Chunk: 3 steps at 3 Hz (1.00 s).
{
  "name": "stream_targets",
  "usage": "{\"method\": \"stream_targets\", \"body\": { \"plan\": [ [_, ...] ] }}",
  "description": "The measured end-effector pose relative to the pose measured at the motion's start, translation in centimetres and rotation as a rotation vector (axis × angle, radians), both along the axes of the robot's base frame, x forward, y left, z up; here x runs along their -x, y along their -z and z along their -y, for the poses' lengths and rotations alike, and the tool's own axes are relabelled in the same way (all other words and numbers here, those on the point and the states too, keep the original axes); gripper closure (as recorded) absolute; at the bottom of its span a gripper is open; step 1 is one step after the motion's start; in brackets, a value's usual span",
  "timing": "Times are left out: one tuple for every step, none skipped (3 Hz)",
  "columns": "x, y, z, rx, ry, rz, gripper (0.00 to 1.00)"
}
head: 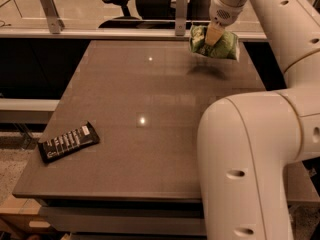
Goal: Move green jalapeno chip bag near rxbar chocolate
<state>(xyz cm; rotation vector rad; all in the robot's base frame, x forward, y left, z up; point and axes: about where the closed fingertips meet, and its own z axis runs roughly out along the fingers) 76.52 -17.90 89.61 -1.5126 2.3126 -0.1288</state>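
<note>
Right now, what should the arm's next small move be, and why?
Probably carry the green jalapeno chip bag toward the near left corner. The gripper holds it above the table at the far right, with its shadow underneath, while the rxbar chocolate lies across the table at the near left edge.
</note>
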Motion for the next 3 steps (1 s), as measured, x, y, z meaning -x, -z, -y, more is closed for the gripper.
{"method": "stream_targets", "body": {
  "plan": [
    [2.6, -1.8, -0.4, -0.029, -0.039, 0.021, 1.00],
    [6.5, -3.9, -1.8, -0.103, -0.130, 0.068, 1.00],
    [11.8, -3.0, -4.7, -0.169, -0.264, 0.074, 1.00]
  ]
}}
